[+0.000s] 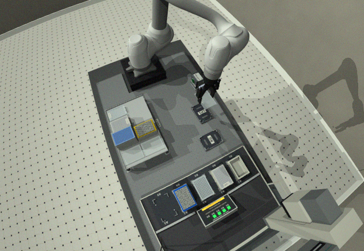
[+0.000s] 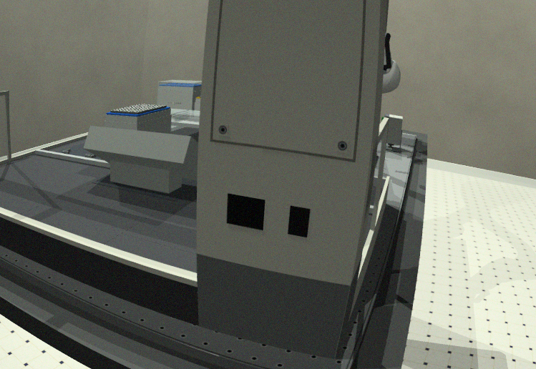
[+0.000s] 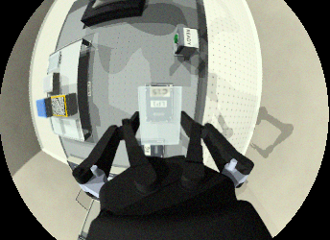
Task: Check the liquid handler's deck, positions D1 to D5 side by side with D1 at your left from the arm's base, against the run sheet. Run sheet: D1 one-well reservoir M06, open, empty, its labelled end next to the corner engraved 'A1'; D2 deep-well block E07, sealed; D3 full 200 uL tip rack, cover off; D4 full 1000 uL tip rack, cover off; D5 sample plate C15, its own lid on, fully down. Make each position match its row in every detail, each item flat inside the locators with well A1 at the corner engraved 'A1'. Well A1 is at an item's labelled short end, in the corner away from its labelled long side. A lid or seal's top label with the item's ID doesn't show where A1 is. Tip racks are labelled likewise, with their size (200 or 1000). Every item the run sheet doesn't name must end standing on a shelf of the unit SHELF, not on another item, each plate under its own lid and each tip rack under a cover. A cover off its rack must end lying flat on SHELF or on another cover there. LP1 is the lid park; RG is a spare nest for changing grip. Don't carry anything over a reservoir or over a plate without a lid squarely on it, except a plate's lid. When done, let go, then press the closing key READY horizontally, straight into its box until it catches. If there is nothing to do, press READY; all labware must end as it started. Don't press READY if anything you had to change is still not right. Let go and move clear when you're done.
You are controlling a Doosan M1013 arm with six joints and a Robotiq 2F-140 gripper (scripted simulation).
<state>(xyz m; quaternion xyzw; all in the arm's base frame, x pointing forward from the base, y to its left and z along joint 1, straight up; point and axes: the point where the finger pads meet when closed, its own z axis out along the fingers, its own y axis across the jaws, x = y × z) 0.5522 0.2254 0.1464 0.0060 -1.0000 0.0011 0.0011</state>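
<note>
My gripper [image 1: 206,96] hangs over the right side of the bench, just above a dark nest [image 1: 202,113]. It is shut on a pale, see-through flat piece that looks like a lid [image 1: 209,101]. In the wrist view the lid [image 3: 160,114] sits between the fingers, with a small label at its far end. On the deck, the left position [image 1: 164,206] is empty. Beside it, left to right, stand a blue-rimmed tip rack [image 1: 184,197], a pale tip rack [image 1: 203,187], a white sealed block [image 1: 221,176] and an open reservoir [image 1: 237,167].
The shelf unit [image 1: 135,125] at the left holds two white items [image 1: 118,118], a blue-topped box [image 1: 124,136] and a yellow-rimmed tip rack [image 1: 144,128]. A second dark nest [image 1: 209,141] lies nearer the deck. The READY box [image 1: 196,79] stands behind my gripper. A grey tower [image 2: 285,151] blocks the exterior view.
</note>
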